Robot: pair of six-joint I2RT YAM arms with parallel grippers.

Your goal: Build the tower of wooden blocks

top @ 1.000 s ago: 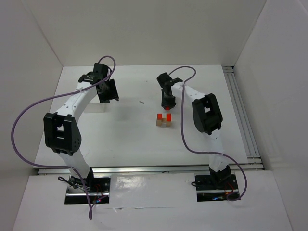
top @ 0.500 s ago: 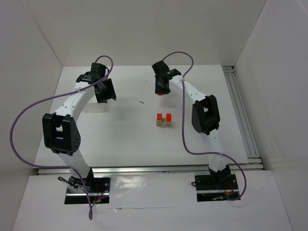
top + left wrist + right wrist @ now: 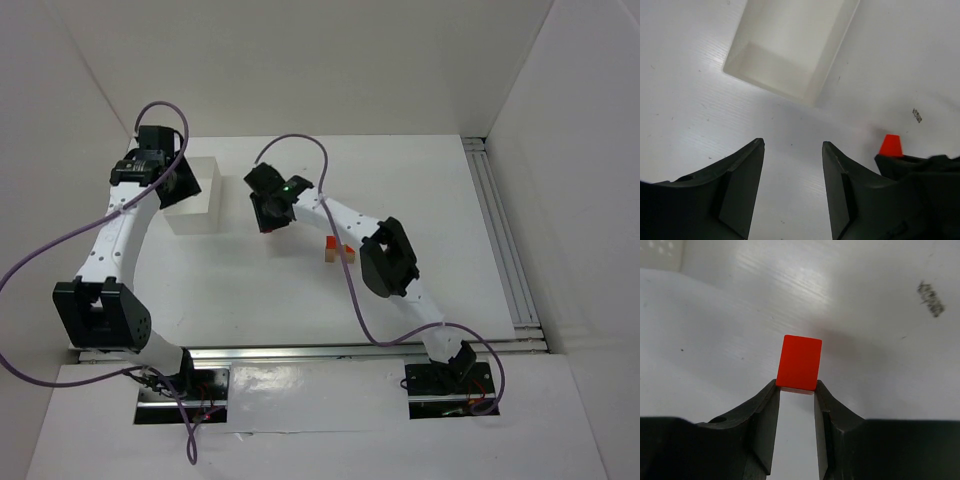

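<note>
Pinching a red block (image 3: 799, 362) by its near end, R gripper (image 3: 796, 387) holds it over the table (image 3: 880, 390). It sits btwn the white box (image 3: 195, 195) on the left and the cluster of red + tan blocks (image 3: 331, 250) on the right, which is partly hidden behind the R arm. L gripper (image 3: 792, 145) hangs at the box's left side w/ jaws apart, nothing btwn them.

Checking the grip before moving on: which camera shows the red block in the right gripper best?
Right wrist: the red block sits centred, pinched at its lower edge by the right gripper. Left wrist shows only a red corner; top external barely a red speck under the gripper.
</note>
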